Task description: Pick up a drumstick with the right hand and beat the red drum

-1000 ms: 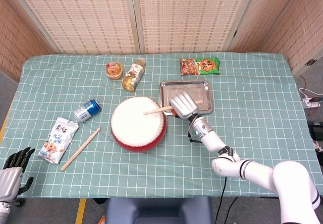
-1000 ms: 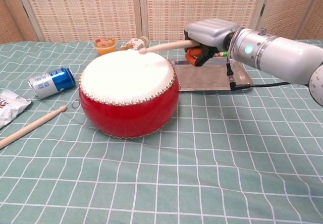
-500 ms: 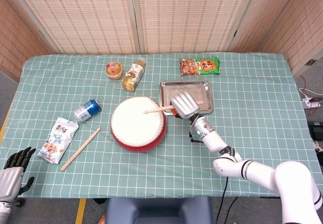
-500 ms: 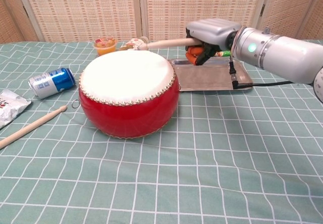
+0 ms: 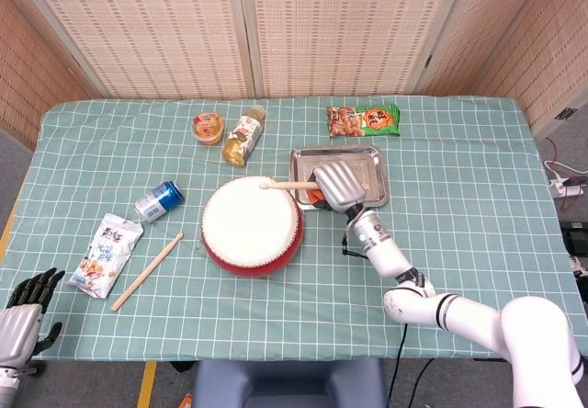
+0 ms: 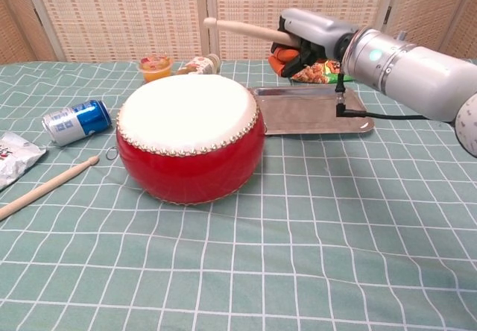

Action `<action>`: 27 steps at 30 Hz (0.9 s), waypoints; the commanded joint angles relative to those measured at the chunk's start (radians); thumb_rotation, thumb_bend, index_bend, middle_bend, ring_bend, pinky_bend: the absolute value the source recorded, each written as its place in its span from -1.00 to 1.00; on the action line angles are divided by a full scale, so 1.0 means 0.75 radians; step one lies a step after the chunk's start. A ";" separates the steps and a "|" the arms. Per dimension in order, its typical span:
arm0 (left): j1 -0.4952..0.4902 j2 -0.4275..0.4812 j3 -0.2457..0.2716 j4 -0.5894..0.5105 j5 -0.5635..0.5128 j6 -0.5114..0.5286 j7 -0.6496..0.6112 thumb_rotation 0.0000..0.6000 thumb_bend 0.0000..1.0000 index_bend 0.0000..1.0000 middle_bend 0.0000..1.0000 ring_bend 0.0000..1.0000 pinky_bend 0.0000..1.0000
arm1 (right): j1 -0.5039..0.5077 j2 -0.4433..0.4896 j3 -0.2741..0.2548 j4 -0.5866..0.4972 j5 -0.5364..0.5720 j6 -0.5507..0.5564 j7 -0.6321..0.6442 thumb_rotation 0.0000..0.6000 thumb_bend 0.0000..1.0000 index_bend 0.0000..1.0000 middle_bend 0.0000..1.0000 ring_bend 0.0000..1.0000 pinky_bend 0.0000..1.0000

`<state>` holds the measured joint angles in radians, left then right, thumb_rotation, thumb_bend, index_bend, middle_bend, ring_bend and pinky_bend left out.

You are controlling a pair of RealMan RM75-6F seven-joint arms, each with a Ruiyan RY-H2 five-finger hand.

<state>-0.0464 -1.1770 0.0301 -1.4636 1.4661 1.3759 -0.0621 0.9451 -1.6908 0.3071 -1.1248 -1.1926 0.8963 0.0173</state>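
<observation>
Chest view shows the right hand (image 6: 302,42) grasping a drumstick (image 6: 242,30); the stick points left from the hand, nearly level, its tip raised over the far edge of the red drum (image 6: 190,137); a downward stroke seems next.

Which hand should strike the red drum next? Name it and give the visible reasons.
Right. The right hand grips a drumstick raised above the red drum. The left hand hangs off the table's near-left edge, holding nothing.
</observation>
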 commanded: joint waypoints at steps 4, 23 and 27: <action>-0.004 -0.002 0.000 -0.005 0.000 -0.005 0.005 1.00 -0.31 -1.00 -1.00 -1.00 -0.97 | 0.029 0.010 -0.116 0.077 -0.084 -0.109 -0.216 1.00 0.37 1.00 1.00 1.00 1.00; -0.005 -0.002 0.000 0.001 -0.003 -0.007 0.000 1.00 -0.31 -1.00 -1.00 -1.00 -0.97 | -0.025 0.011 0.034 -0.034 -0.004 0.020 -0.044 1.00 0.37 1.00 1.00 1.00 1.00; -0.006 -0.003 0.001 -0.001 0.000 -0.009 0.001 1.00 -0.31 -1.00 -1.00 -1.00 -0.97 | 0.005 0.047 -0.051 -0.015 -0.032 -0.067 -0.206 1.00 0.37 1.00 1.00 1.00 1.00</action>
<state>-0.0509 -1.1794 0.0309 -1.4639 1.4659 1.3694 -0.0616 0.9456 -1.6797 0.2967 -1.1280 -1.1945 0.8709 -0.0235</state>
